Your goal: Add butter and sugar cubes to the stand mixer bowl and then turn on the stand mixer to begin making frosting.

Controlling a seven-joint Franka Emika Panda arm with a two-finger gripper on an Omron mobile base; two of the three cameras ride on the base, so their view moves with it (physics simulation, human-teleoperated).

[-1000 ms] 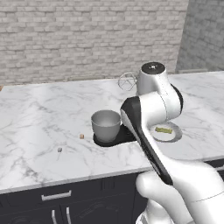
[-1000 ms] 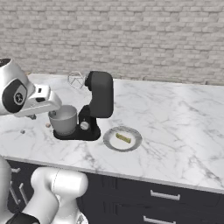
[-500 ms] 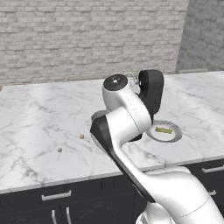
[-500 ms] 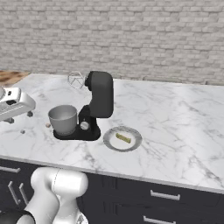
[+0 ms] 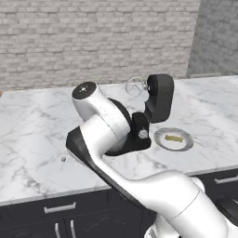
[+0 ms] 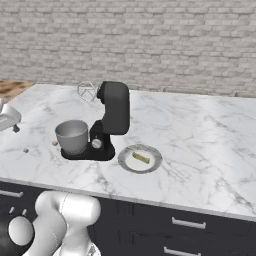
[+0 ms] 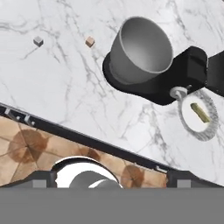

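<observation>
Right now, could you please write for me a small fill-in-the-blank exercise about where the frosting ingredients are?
1. The butter lies on a round grey ____.
2. The stand mixer bowl has ____ inside it yet.
3. The two sugar cubes sit on the marble ____, apart from the bowl.
4. The head of the stand mixer is tilted ____, with the whisk clear of the bowl.

Missing words: plate; nothing; counter; up

I see a black stand mixer (image 6: 112, 117), head tilted up, with a grey bowl (image 6: 73, 136) on its base. Butter (image 6: 141, 158) lies beside it. Two sugar cubes, tan (image 7: 90, 41) and grey-white (image 7: 38, 41), sit near the bowl.
</observation>
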